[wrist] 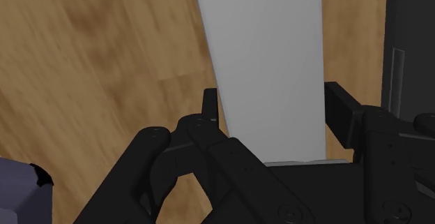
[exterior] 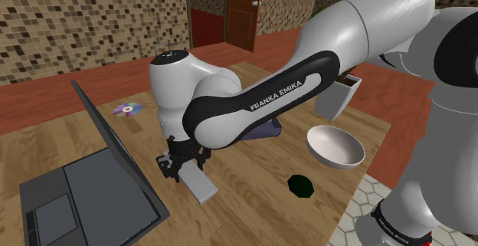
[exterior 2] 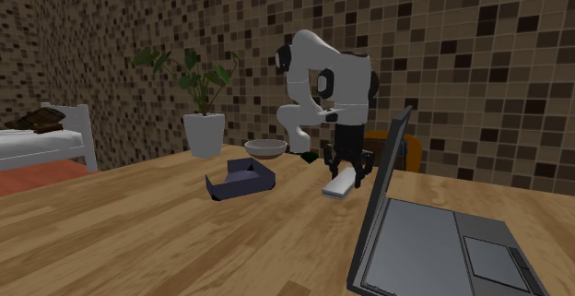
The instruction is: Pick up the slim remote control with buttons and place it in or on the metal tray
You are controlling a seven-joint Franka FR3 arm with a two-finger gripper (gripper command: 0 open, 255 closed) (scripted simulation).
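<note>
We look down from behind the arm (exterior: 260,99) onto the surface (exterior: 253,179). Our second camera sits low opposite, facing the claw (exterior 2: 346,167); both show the laptop (exterior 2: 442,239) beside the claw. Our wrist camera hangs close over the surface.

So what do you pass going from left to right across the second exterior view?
White bed → potted plant → bowl → white remote control → open grey laptop.
</note>
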